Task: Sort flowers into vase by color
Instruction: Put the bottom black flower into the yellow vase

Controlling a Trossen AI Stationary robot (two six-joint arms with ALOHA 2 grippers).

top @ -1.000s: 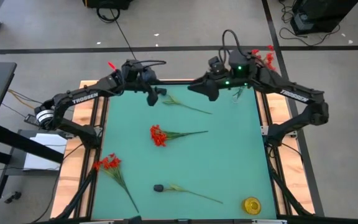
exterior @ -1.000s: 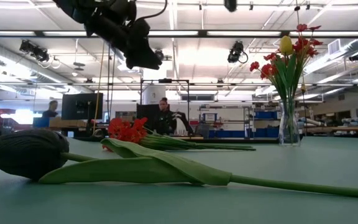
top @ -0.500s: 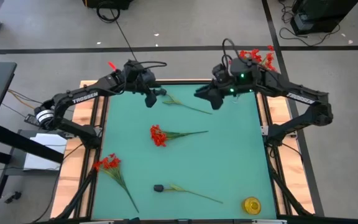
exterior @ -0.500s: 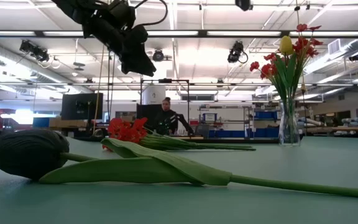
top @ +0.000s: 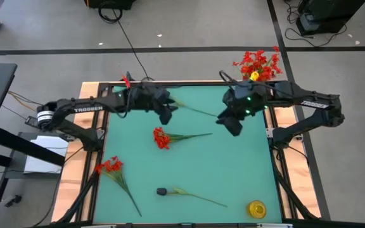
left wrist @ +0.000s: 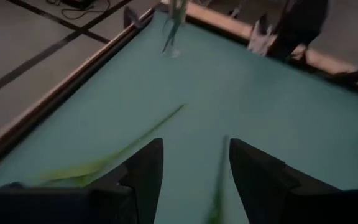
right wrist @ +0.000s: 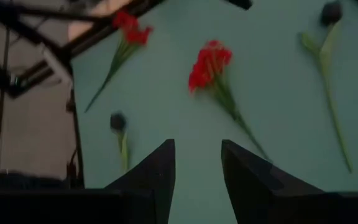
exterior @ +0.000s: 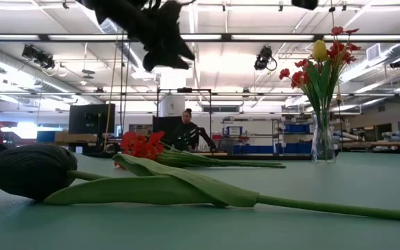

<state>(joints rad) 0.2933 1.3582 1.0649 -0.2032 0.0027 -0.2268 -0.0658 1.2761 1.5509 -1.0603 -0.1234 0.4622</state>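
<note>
The right hand [top: 230, 124] hangs above the green counter [top: 233, 177] a little in from its right edge and toward the far side, its two fingers [right wrist: 160, 180] apart with nothing between them. Looking past those fingers, the right wrist view takes in a red flower [right wrist: 209, 62] lying near the middle of the counter, another red flower [right wrist: 129, 34] near the left edge, and two dark-headed flowers, one [right wrist: 118, 122] toward the near edge and one [right wrist: 331, 12] toward the far edge. The left hand [top: 166, 114] is held over the far part of the counter, left of centre, its fingers [left wrist: 145, 171] also spread and empty, high above the thin green stem [left wrist: 135, 140] of the dark-headed flower lying there. In the high view the middle red flower [top: 161, 138] lies with its stem pointing toward the right edge, the second red flower [top: 109, 166] lies by the left edge, and the near dark-headed flower [top: 162, 190] lies close to the near edge. A yellow round object [top: 256, 208] sits at the near right corner. At the far right corner stands a glass vase [exterior: 323, 139] holding red flowers and one yellow flower [exterior: 319, 50].
</note>
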